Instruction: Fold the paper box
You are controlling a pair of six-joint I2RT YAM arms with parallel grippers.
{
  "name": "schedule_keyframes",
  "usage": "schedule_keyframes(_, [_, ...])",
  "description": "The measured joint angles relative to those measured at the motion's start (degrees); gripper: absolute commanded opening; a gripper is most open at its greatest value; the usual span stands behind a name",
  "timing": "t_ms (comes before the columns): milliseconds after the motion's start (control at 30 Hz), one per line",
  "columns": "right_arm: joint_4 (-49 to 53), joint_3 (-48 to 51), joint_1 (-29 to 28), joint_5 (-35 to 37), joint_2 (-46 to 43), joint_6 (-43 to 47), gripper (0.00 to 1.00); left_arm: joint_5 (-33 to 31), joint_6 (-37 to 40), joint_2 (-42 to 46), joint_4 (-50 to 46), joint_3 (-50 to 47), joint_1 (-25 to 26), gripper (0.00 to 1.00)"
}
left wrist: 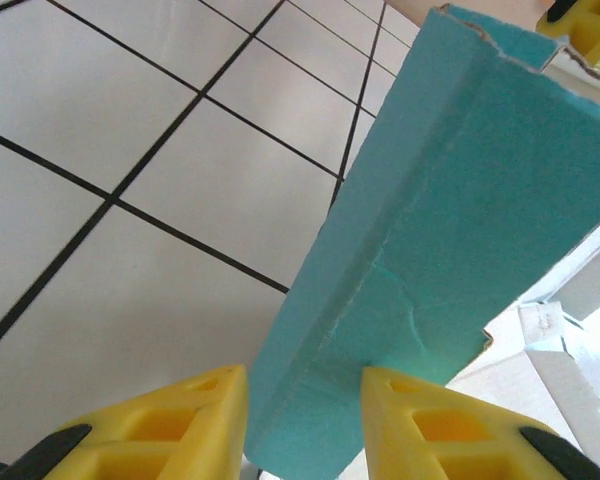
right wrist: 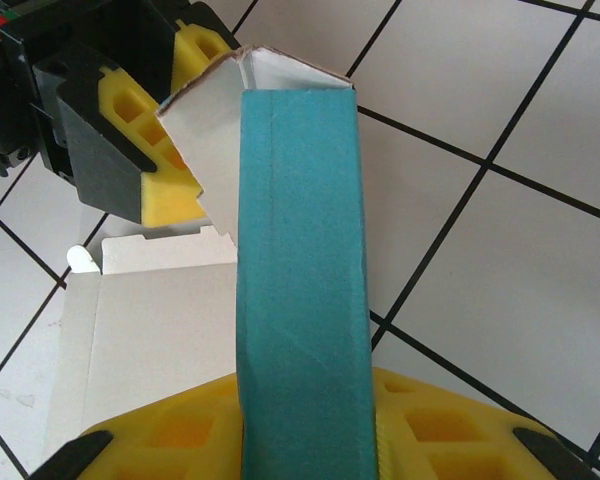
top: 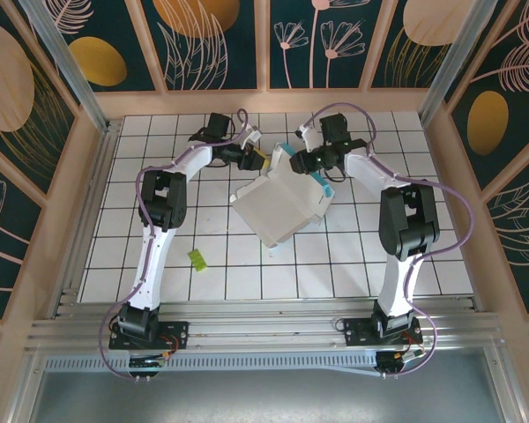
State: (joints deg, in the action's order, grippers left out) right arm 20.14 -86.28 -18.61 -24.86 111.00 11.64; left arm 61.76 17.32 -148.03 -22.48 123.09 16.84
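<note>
The paper box [top: 278,207] lies half-open on the tiled table, white inside facing up, with teal showing along its right edge. At its far end a raised teal wall is held by my right gripper only. My left gripper [top: 258,159] comes in from the left and is still part open around the flap at that wall's end; in the left wrist view the teal card [left wrist: 460,200] fills the gap of the left gripper [left wrist: 305,425]. My right gripper [top: 293,162] faces it from the right. In the right wrist view the right gripper [right wrist: 305,440] is shut on the upright teal strip [right wrist: 300,250], with the left gripper's yellow fingers [right wrist: 170,190] just behind the strip's white top flap.
A tiny yellow-green scrap [top: 197,258] lies on the tiles near the left arm. Wooden walls [top: 88,185] enclose the table on three sides. An aluminium rail [top: 264,330] runs along the near edge by the arm bases.
</note>
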Motion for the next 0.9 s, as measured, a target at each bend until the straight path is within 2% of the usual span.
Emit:
schedule_keyframes(333, [0.07,0.02,-1.90,1.77,0.00,1.84,0.30,0.76,1.07,0.00,-0.09,-1.90,0.11,0.34])
schedule_keyframes(533, [-0.22,1.01,-2.45,2.12,-0.11,2.91,0.30,0.50,3.02,0.02,-0.48,-2.73,0.11,0.40])
schedule_keyframes(667, [-0.63,1.70,-2.49,1.90,-0.42,2.91,0.30,-2.19,4.92,1.38,-0.46,-5.81,0.68,0.43])
schedule_keyframes(900, [-0.57,1.95,-2.51,1.95,-0.79,2.89,0.30,-9.75,8.26,4.87,-0.37,-9.86,3.48,0.37])
